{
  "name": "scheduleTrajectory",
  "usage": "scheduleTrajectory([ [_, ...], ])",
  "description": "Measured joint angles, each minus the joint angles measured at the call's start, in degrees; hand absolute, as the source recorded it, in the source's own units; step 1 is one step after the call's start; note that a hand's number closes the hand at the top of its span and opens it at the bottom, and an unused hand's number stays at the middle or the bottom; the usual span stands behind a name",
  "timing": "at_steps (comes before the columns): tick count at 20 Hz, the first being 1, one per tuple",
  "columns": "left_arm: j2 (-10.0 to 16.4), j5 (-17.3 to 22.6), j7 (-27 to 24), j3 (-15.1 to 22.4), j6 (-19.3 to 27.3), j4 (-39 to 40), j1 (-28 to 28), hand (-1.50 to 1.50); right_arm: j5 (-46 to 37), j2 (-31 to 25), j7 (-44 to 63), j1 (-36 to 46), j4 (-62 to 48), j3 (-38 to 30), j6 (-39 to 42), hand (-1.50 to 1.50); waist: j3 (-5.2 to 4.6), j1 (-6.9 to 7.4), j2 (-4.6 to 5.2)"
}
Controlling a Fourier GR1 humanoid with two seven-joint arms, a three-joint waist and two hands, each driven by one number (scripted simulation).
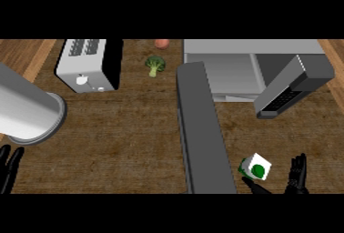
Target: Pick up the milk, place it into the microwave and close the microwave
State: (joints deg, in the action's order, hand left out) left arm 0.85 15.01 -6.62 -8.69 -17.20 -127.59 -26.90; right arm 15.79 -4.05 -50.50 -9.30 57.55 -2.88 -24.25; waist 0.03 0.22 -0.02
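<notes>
The milk is a small white carton with a green mark, standing on the counter at the lower right. My right hand is just right of it, fingers straight up, thumb reaching under the carton's near side; the hand is open and not curled round the carton. The microwave stands at the back right with its cavity showing. Its door swings out toward me as a long grey slab left of the milk. My left hand rests open at the lower left edge.
A white toaster stands at the back left. A large metal pot is at the left edge. A broccoli floret and an orange object lie at the back between toaster and microwave.
</notes>
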Motion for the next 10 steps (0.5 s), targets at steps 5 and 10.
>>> scheduleTrajectory([
  [5,-0.13,0.56,-0.33,-0.30,-0.74,0.28,-0.65,-1.50,0.96,-1.33,-1.34,1.50,-3.62,3.35,12.88,-1.50,0.04,0.29,-0.01],
  [10,-0.30,-0.16,-1.55,-0.71,-1.31,2.43,0.18,-1.50,0.75,-0.78,-5.58,4.39,-6.87,4.78,20.29,1.50,0.03,0.18,0.01],
])
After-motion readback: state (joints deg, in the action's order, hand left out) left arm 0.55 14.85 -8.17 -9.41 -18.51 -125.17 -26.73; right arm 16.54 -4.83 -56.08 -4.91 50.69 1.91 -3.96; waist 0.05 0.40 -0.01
